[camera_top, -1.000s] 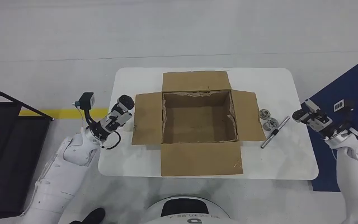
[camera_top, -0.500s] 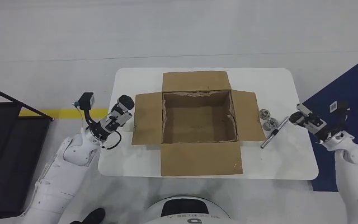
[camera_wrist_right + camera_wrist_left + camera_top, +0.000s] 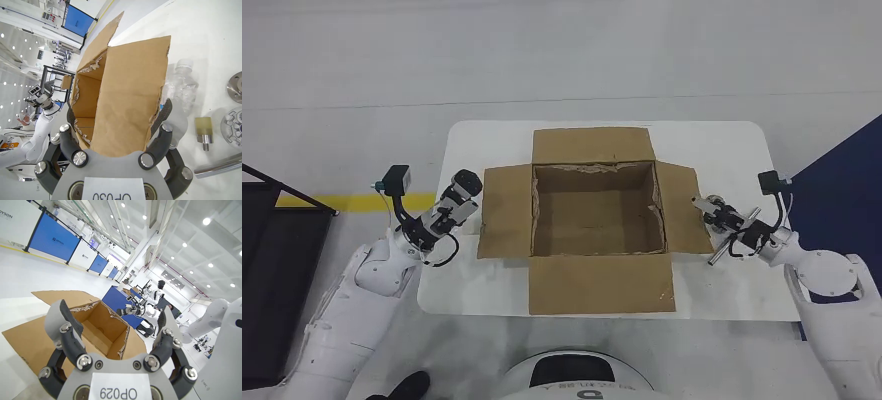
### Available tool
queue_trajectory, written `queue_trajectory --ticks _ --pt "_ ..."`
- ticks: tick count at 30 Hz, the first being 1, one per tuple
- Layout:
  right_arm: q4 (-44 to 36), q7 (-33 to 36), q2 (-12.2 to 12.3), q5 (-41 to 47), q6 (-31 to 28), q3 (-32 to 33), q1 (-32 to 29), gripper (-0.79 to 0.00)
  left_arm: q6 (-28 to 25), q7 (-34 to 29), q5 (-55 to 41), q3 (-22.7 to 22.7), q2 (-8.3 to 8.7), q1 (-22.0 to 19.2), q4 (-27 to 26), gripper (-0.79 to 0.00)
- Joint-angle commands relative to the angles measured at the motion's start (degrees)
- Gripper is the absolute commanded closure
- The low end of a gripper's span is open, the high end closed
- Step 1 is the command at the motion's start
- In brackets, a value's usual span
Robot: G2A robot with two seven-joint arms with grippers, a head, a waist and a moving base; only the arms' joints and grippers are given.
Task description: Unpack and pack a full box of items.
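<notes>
The open cardboard box (image 3: 602,146) sits mid-table with all flaps spread and its inside bare. My left gripper (image 3: 464,185) hangs open beside the left flap; its wrist view looks over that flap (image 3: 28,336) into the box. My right gripper (image 3: 708,204) is open just above the right flap's outer edge, and that flap (image 3: 132,91) lies between its fingertips (image 3: 164,111). Beside the flap lie a clear plastic bottle (image 3: 181,83), a small bolt with a yellowish head (image 3: 203,130), a steel flange (image 3: 235,89), a gear-like disc (image 3: 233,126) and a metal rod (image 3: 720,250) (image 3: 217,168).
The white table (image 3: 722,292) shows to the left and right of the box. A black frame (image 3: 272,250) stands on the floor to the left, and a blue panel (image 3: 842,170) stands past the right edge.
The right arm has swung in from beyond the table's right edge to the items beside the right flap. The left arm has kept still.
</notes>
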Motion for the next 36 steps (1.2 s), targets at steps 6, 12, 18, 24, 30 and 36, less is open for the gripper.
queue_trajectory --ticks 6,12,18,24,30,36 --pt "0.98 0.97 -0.08 2.13 -3.02 0.02 -0.79 -0.785 0.00 0.00 0.00 0.00 0.00 0.00 0.00 -0.785" --pt "-0.13 6.11 -0.29 -1.96 -0.30 -6.62 5.12 -0.785 0.00 0.00 0.00 0.00 0.00 0.00 0.00 -0.785" --pt "-0.31 8.04 -0.99 -0.97 3.02 -12.61 9.76 -0.785 0.00 0.00 0.00 0.00 0.00 0.00 0.00 -0.785" --pt "1.74 10.14 -1.92 1.38 6.62 -18.53 15.73 -0.785 0.00 0.00 0.00 0.00 0.00 0.00 0.00 -0.785" --pt "3.86 11.98 -3.13 2.20 9.02 -25.29 20.93 -0.745 0.00 0.00 0.00 0.00 0.00 0.00 0.00 -0.785" --pt "6.12 14.97 -3.30 4.68 5.94 -26.04 22.57 -0.770 0.00 0.00 0.00 0.00 0.00 0.00 0.00 -0.785"
